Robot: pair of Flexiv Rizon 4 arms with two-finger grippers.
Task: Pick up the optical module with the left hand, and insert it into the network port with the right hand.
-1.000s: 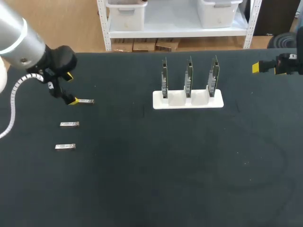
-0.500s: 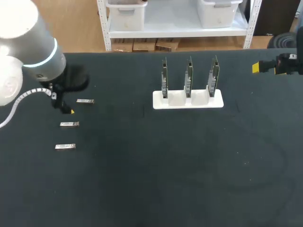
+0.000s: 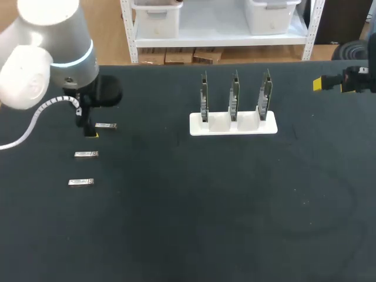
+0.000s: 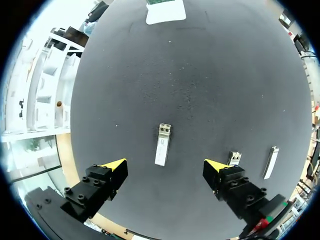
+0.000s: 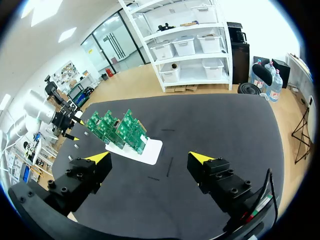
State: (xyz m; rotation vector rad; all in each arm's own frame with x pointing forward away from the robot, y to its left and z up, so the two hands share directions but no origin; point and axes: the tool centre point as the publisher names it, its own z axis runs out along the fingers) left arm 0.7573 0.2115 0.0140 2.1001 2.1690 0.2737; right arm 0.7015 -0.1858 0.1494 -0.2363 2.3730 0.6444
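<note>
Three silver optical modules lie in a column at the table's left: the far one point(image 3: 106, 126), the middle one point(image 3: 86, 154) and the near one point(image 3: 80, 182). My left gripper point(image 3: 91, 130) hangs open just above the table beside the far module. In the left wrist view that module point(image 4: 162, 144) lies lengthwise just ahead of the gap of the open left gripper point(image 4: 165, 167), touching neither finger. A white stand point(image 3: 233, 124) holds three upright green network boards point(image 3: 234, 95). My right gripper point(image 3: 320, 84) stays open and empty at the table's far right, seen again as the right gripper point(image 5: 150, 159).
The other two modules point(image 4: 233, 158) point(image 4: 270, 162) lie beside the left gripper's finger. The stand's base point(image 5: 145, 150) with its boards point(image 5: 117, 129) is far ahead of the right gripper. Dark table surface point(image 3: 205, 205) stretches across the front and middle.
My left arm has come down a little and its wrist has turned, keeping the open gripper just left of the far module. The right arm has not moved.
</note>
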